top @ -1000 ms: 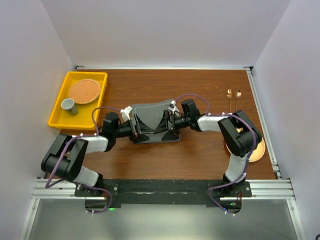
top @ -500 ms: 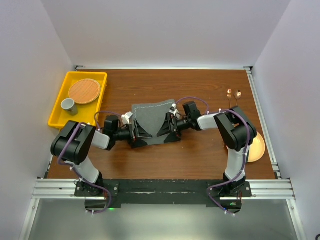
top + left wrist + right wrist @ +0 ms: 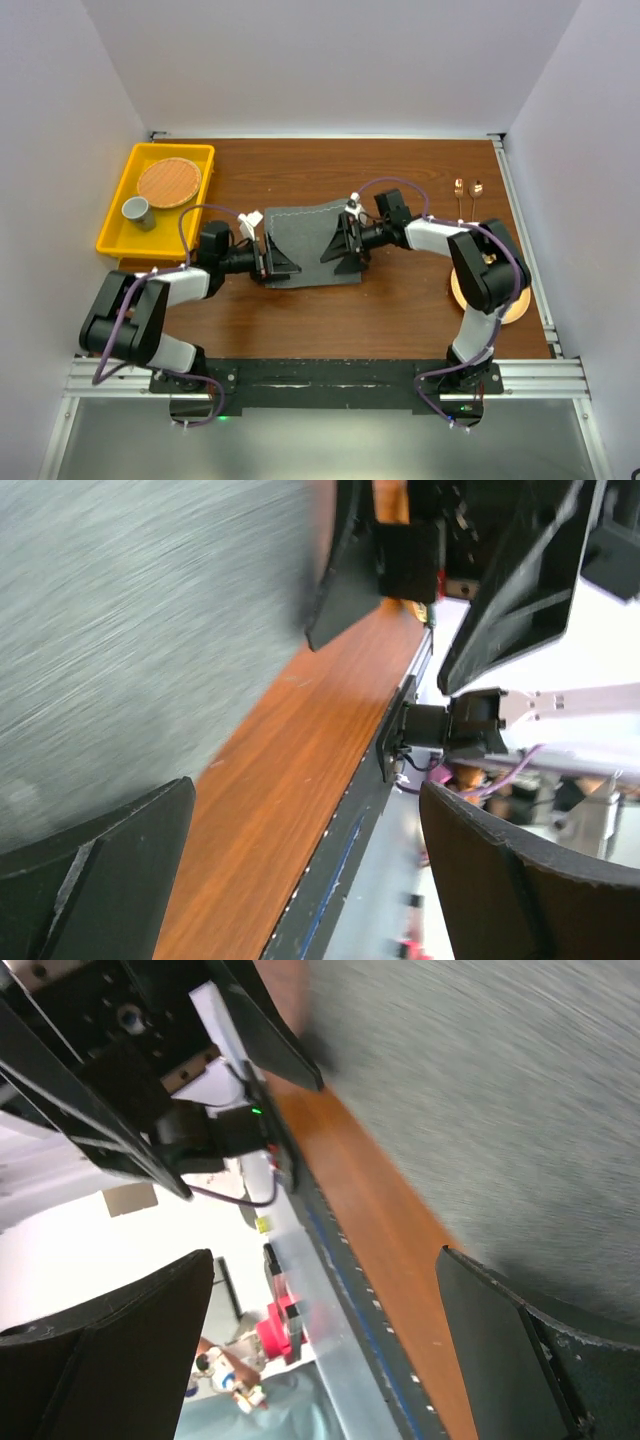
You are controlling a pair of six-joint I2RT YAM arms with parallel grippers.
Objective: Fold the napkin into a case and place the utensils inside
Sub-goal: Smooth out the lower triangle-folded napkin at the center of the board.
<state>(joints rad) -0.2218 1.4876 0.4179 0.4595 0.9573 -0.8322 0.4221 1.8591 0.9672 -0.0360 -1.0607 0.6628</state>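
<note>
brown wooden table (image 3: 400, 170) boxed in by white walls (image 3: 330, 60) at 9, 12 and 3 o'clock. the grey napkin (image 3: 308, 240) lies at the table's centre. the left gripper (image 3: 275, 262), jaws spread, sits at its 9 o'clock edge. the right gripper (image 3: 342, 247), also spread, sits at its 3 o'clock edge. utensils (image 3: 467, 190) lie at 2 o'clock, a yellow tray (image 3: 112, 238) at 10.

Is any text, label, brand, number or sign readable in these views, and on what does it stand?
None: no view shows a readable word, number or sign.
The napkin, utensils, yellow tray and plate show no print.
The background clutter in both wrist views is too blurred to read.
</note>
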